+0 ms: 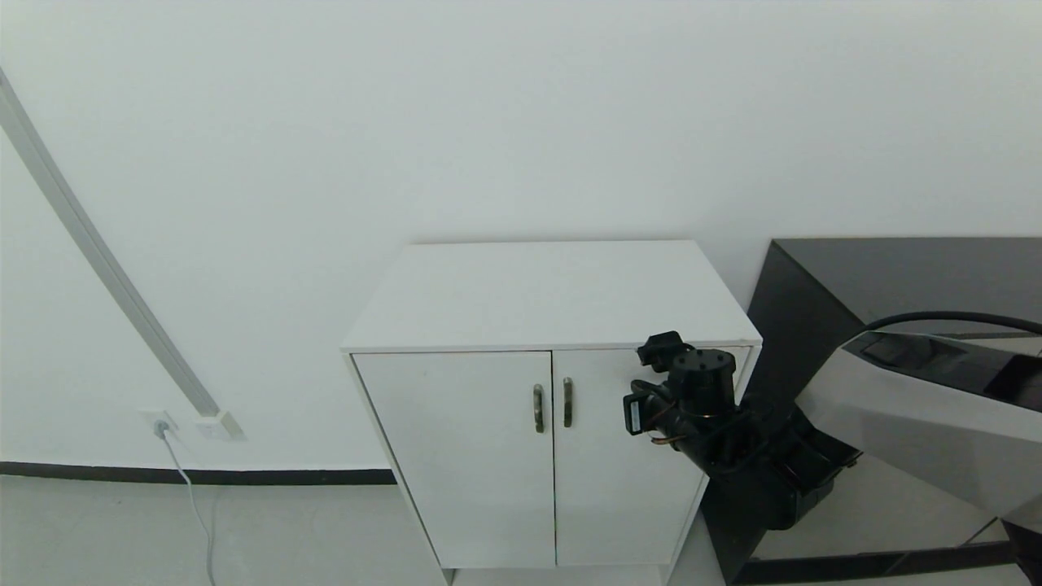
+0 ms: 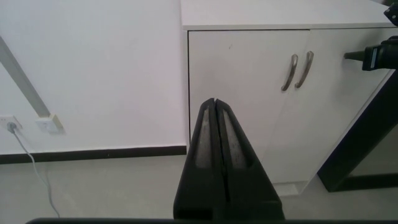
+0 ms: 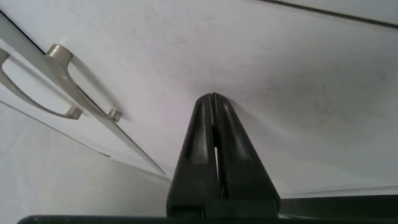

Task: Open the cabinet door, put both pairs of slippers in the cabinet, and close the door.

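The white cabinet (image 1: 553,297) stands against the wall with both doors shut. Its two metal handles (image 1: 553,404) sit side by side at the middle seam. My right gripper (image 3: 213,98) is shut with nothing in it, and its tips are close to the right door (image 1: 606,480), a little to the side of the handles (image 3: 62,81). The left wrist view shows the right gripper (image 2: 354,56) level with the handles (image 2: 297,70). My left gripper (image 2: 214,101) is shut and empty. It hangs in the air well back from the left door (image 2: 242,93).
A black glossy unit (image 1: 822,285) stands right beside the cabinet on its right. To the cabinet's left, a wall socket with a white cable (image 1: 165,426) sits under a slanted grey conduit (image 1: 98,248). Bare floor (image 2: 93,186) lies before and left of the cabinet.
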Controlling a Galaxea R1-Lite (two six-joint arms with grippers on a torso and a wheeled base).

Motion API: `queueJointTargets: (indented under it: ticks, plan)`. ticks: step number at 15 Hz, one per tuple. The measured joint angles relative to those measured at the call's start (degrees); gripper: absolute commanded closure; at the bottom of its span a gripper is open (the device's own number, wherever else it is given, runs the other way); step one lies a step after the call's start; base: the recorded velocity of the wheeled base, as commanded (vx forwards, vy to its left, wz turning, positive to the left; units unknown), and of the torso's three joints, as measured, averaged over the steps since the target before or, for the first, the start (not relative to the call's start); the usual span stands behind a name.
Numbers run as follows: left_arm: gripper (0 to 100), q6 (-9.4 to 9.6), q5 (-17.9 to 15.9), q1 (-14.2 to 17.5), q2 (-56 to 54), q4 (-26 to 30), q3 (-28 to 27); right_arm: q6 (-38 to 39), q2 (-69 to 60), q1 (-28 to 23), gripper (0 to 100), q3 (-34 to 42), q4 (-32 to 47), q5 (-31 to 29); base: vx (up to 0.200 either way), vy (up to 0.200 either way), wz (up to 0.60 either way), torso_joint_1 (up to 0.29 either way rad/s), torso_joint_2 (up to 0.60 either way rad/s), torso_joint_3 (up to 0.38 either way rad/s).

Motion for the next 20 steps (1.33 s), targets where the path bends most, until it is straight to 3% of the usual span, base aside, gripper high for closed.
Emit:
queueJointTargets:
  ticks: [4, 10, 15, 20]
  plan:
    - [100, 0.0, 0.1, 0.0, 0.0, 0.0, 0.0, -0.1, -1.7, 1.8, 100, 2.5, -0.5, -3.4, 0.0, 0.0, 0.0, 0.0, 0.0, 0.0]
    - [100, -0.11, 0.1, 0.0, 0.0, 0.0, 0.0, 0.0, -9.7, 1.9, 100, 14.1, -4.4, -6.5, 0.0, 0.0, 0.0, 0.0, 0.0, 0.0]
    - [100, -0.11, 0.1, 0.0, 0.0, 0.0, 0.0, 0.0, -17.4, -0.8, 100, 24.8, -7.1, -13.4, 0.0, 0.0, 0.0, 0.0, 0.0, 0.0]
    - [100, -0.11, 0.1, 0.0, 0.0, 0.0, 0.0, 0.0, -26.1, -5.5, 100, 34.6, -7.1, -16.2, 0.0, 0.0, 0.0, 0.0, 0.0, 0.0]
